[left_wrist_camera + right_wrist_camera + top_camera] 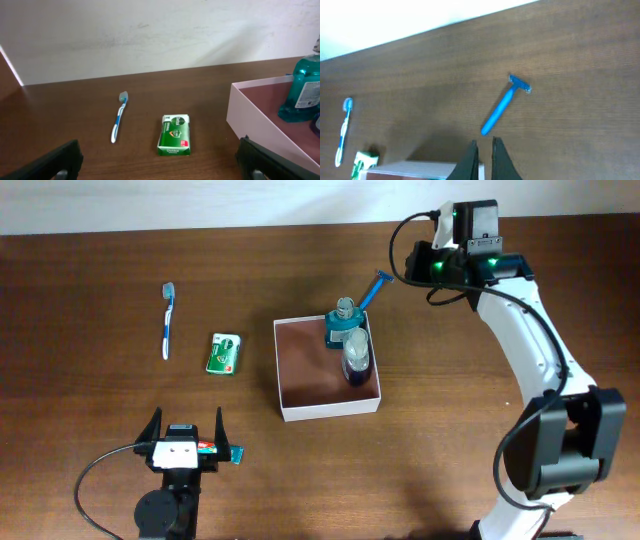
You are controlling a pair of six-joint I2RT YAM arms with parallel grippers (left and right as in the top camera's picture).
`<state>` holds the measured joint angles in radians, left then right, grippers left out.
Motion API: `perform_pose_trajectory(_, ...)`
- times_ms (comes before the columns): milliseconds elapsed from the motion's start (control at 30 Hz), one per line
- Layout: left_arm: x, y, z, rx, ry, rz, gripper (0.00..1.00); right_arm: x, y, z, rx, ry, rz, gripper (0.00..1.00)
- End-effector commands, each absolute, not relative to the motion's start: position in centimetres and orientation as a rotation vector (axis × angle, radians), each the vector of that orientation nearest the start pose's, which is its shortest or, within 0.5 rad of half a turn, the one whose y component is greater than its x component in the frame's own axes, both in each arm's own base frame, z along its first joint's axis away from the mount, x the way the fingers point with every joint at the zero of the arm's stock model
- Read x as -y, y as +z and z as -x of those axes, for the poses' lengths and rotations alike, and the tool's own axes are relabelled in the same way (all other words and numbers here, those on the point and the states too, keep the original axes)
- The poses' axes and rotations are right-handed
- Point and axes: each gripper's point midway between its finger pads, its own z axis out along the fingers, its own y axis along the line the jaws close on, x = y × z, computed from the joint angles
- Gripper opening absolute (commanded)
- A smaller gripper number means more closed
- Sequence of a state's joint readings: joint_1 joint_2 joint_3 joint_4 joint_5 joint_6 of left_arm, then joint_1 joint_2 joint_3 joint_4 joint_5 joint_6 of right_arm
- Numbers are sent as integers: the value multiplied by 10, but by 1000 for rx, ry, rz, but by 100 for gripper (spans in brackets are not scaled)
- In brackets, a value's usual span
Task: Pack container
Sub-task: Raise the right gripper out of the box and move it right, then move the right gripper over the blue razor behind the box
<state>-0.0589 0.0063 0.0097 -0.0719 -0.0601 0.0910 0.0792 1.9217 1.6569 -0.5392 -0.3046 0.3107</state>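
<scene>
Container (pixel 310 370), a shallow white-walled box with a reddish-brown floor, sits near the middle of the tabletop (pixel 100 260) in the overhead view. It holds 2 bottles along its right wall: a teal bottle (pixel 344 326) in the far right corner and a clear bottle (pixel 357 358) just in front of it. A blue razor (pixel 376 290) lies just beyond that corner, while a green packet (pixel 225 352) and a toothbrush (pixel 168 320) lie to the left of the box. The left end effector (pixel 187 430), toward the near edge, is released and spread wide, holding nothing. The right arm (pixel 520 330) reaches toward the far edge. From the left wrist, toothbrush and packet lie ahead side by side, with the container's wall and the teal bottle at right. From the right wrist, the right end effector (pixel 484 141) is clenched on nothing, and the razor lies on the tabletop just past its tips.
</scene>
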Motion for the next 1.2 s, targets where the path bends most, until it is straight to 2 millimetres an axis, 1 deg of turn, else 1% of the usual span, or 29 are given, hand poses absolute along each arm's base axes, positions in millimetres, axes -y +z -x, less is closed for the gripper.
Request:
perform_pose_trajectory(0,4,157,-246,-1646,93,-90,99,-103,184,-531,-2364,622,-88,4)
perform_pose_trajectory(67,4,157,-246,-1646,92,-91,100,-112,185,-537,-2334,677,-53,4)
perform_pose_trajectory(267,4,157,-246,-1646,92,-91,100,-116,175,-554,-2293,720,-79,4)
perform_pose_trajectory(467,4,157,-246,-1646,93,-90,100,-120,154,-569,-2282,774,-144,4)
perform_pose_trajectory(667,4,157,-246,-1646,93,-91,99,-132,131,-583,-2259,799,-115,4)
perform_pose_trajectory(767,4,157,-246,-1646,93,-90,99,-142,125,-585,-2252,808,-93,4)
perform_pose_trajectory(933,4,157,-246,-1646,93,-90,99,-165,109,-586,-2257,825,-51,4)
perform_pose_trajectory(1000,4,157,-246,-1646,92,-91,99,-170,103,-585,-2263,826,-44,4)
perform_pose_trajectory(1067,4,157,-246,-1646,93,-90,99,-173,97,-585,-2270,826,-42,4)
perform_pose_trajectory(1167,4,157,-246,-1646,93,-90,99,-169,80,-587,-2299,802,-93,4)
